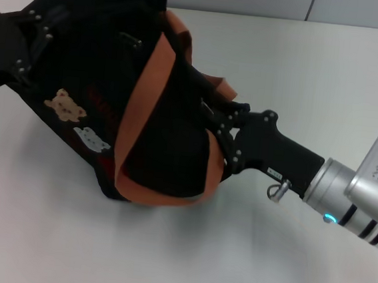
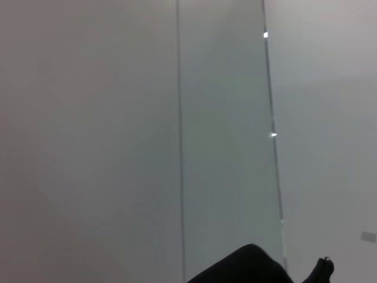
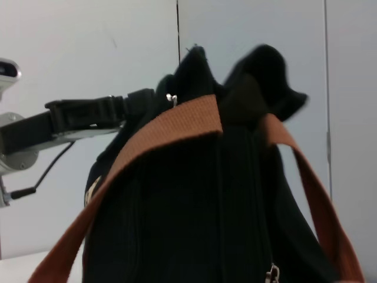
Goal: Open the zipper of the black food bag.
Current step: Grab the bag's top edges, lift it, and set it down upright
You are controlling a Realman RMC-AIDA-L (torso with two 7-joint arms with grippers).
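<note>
The black food bag [image 1: 107,87] lies tilted on the white table, its orange straps [image 1: 142,103] draped over it and its bear and cloud patches facing me. My left gripper [image 1: 35,40] is at the bag's left end and looks shut on the fabric of the top edge. The right wrist view shows this left gripper [image 3: 138,101] reaching the bag's top [image 3: 200,171] just short of the zipper's small silvery pull tab [image 3: 171,99]. My right gripper [image 1: 226,133] grips the bag's right end, by the strap.
The white table [image 1: 303,65] stretches on all sides of the bag, with a pale wall behind it. The left wrist view shows only wall panels [image 2: 118,130] and a dark shape [image 2: 247,265] at its lower edge.
</note>
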